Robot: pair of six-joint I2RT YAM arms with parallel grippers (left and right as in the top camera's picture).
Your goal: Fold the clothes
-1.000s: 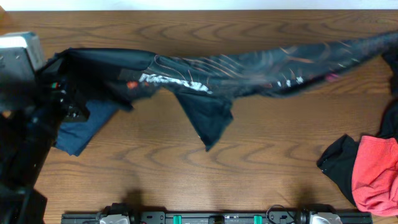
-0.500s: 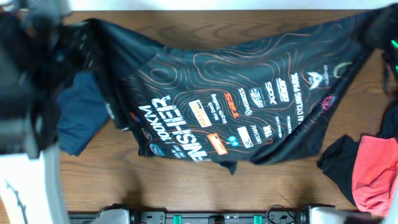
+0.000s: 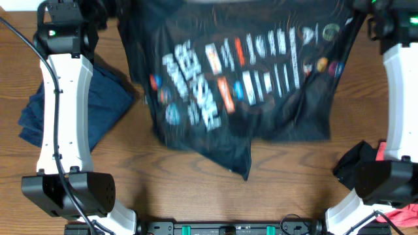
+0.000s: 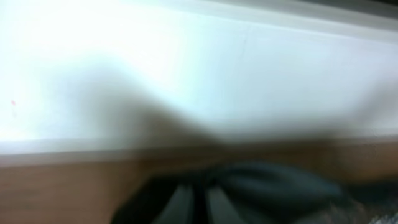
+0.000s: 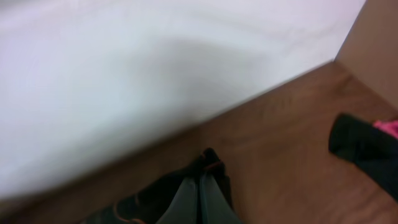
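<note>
The black jersey (image 3: pixel 235 78) with white lettering and sponsor logos hangs spread across the far half of the table, blurred by motion, its lower edge trailing to the middle. My left gripper (image 4: pixel 200 202) is shut on one top corner of the jersey (image 4: pixel 273 183) at the far left. My right gripper (image 5: pixel 199 199) is shut on the other top corner of the jersey (image 5: pixel 155 196) at the far right. In the overhead view both grippers are hidden at the top edge behind the arms and cloth.
A dark blue garment (image 3: pixel 91 111) lies at the left under my left arm (image 3: pixel 62 98). A black and pink-red garment pile (image 3: pixel 366 166) sits at the right front, also in the right wrist view (image 5: pixel 367 146). A white wall (image 4: pixel 199 68) runs behind the table.
Both arms have swung to the table's far corners, lowering the jersey. It went from a bunched band to a spread sheet, logos facing up.
</note>
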